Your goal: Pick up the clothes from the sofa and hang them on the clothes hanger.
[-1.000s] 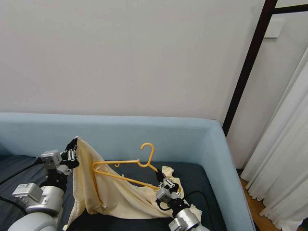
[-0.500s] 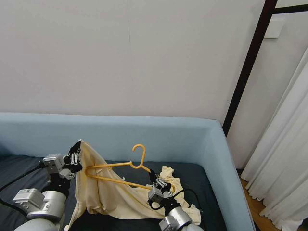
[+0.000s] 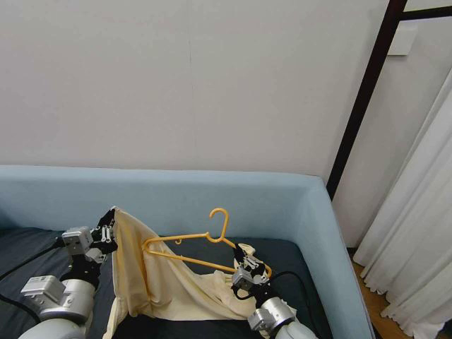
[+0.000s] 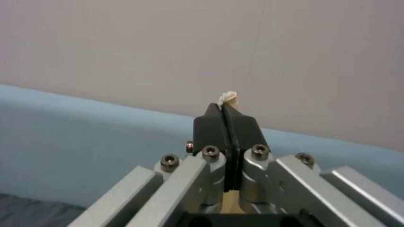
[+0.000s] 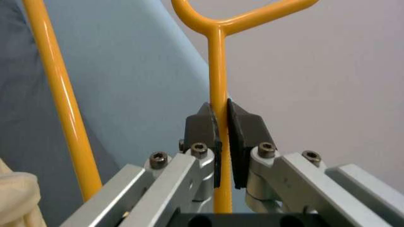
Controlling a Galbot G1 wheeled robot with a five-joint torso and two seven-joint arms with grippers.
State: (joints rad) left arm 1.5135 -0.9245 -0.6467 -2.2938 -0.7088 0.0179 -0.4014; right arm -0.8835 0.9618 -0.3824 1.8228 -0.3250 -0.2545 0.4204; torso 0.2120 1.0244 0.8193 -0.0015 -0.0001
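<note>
A pale yellow garment [image 3: 162, 282] drapes over the blue sofa [image 3: 296, 205]. Its upper corner is pinched in my left gripper [image 3: 110, 224], which is shut on it at the left. A scrap of the cloth [image 4: 227, 98] pokes out past the left fingertips in the left wrist view. An orange hanger [image 3: 205, 248] lies tilted, one arm in front of the garment. My right gripper [image 3: 248, 267] is shut on the hanger's right arm. In the right wrist view the orange hanger bar [image 5: 218, 104] runs between the shut black pads [image 5: 200, 127].
The sofa seat has dark cushions [image 3: 28, 244]. A white wall [image 3: 183, 85] rises behind the sofa. A dark vertical pole [image 3: 360, 99] stands at the right, with white curtains [image 3: 417, 233] beyond it and wood floor [image 3: 374, 304] below.
My right gripper carried the hanger first left and down, then back right and slightly up. The left gripper kept its hold on the garment and sank a little.
</note>
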